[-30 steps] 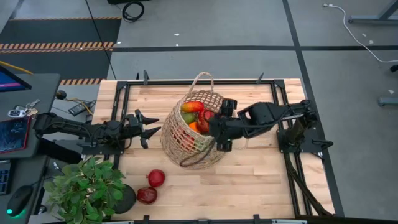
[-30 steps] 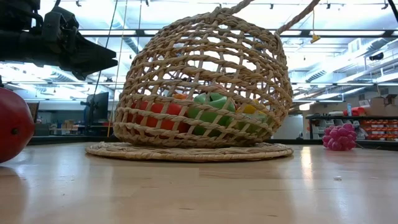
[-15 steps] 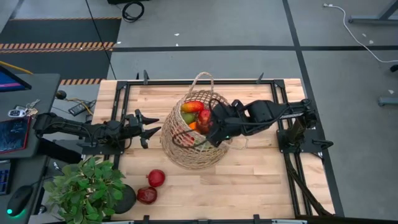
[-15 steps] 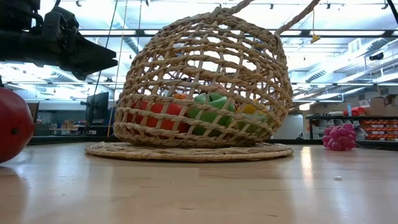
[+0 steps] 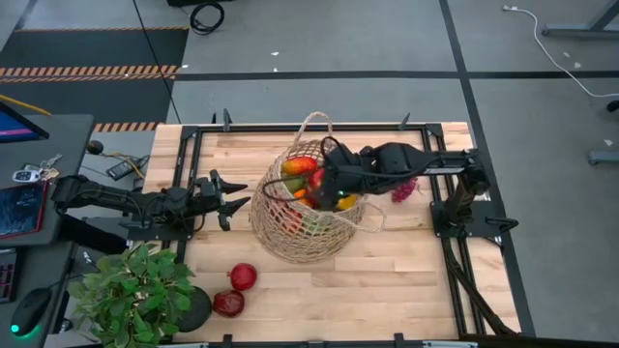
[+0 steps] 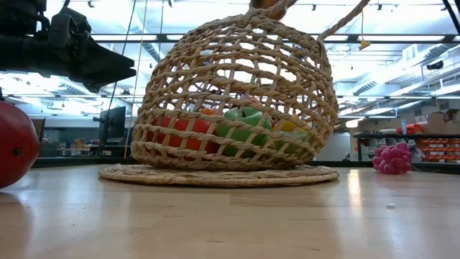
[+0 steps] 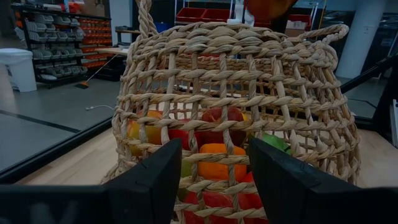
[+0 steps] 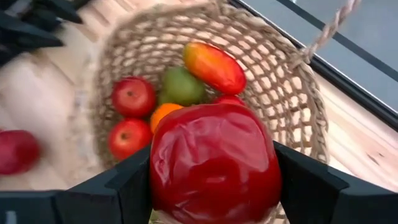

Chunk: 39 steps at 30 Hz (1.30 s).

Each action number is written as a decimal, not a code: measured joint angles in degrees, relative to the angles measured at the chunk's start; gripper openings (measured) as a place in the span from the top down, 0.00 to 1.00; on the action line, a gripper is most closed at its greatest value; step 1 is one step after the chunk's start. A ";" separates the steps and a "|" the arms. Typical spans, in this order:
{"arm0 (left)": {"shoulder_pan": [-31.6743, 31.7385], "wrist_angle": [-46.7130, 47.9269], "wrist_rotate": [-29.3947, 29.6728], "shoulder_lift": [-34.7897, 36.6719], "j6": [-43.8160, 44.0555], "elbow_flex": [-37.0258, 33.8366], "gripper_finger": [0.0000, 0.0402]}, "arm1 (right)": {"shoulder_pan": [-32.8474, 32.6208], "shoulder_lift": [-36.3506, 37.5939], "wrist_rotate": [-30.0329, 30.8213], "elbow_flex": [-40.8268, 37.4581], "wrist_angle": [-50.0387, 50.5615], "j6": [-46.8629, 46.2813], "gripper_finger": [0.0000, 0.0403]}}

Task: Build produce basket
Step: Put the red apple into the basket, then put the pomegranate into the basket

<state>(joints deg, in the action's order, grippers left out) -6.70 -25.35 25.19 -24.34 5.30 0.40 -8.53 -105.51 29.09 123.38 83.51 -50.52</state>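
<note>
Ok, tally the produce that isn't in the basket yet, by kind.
Round red fruit on the table: 2
Grape bunch on the table: 1
Large red fruit in the right pincer: 1
Total: 4

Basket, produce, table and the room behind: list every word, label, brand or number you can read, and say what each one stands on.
None can be read.
The basket, the produce in it and the wooden table bear no print.
The red fruit held in the right gripper has no sticker in sight.
The storage bins on the shelves behind may carry labels, too small to read.
</note>
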 joint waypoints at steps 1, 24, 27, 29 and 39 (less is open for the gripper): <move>-0.01 -0.01 0.01 -0.01 -0.02 0.00 0.51 | 0.69 0.00 -0.38 -0.98 -0.62 0.39 0.30; 0.00 -0.01 0.02 -0.02 0.00 0.01 0.52 | 9.69 0.00 -11.97 -22.48 -20.99 10.23 0.25; -0.01 -0.01 0.01 -0.02 -0.02 0.02 0.51 | 9.70 0.01 -12.64 -22.58 -21.05 10.64 0.22; 0.00 -0.01 0.00 0.00 0.00 0.02 0.51 | 9.74 0.02 -12.69 -22.58 -21.20 10.66 0.20; -0.01 -0.01 0.02 0.00 -0.02 0.00 0.51 | 9.72 0.02 -12.73 -22.58 -21.32 11.59 0.15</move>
<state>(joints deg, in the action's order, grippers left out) -6.71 -25.36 25.21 -24.34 5.28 0.40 1.19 -105.49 16.36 100.80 62.19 -38.93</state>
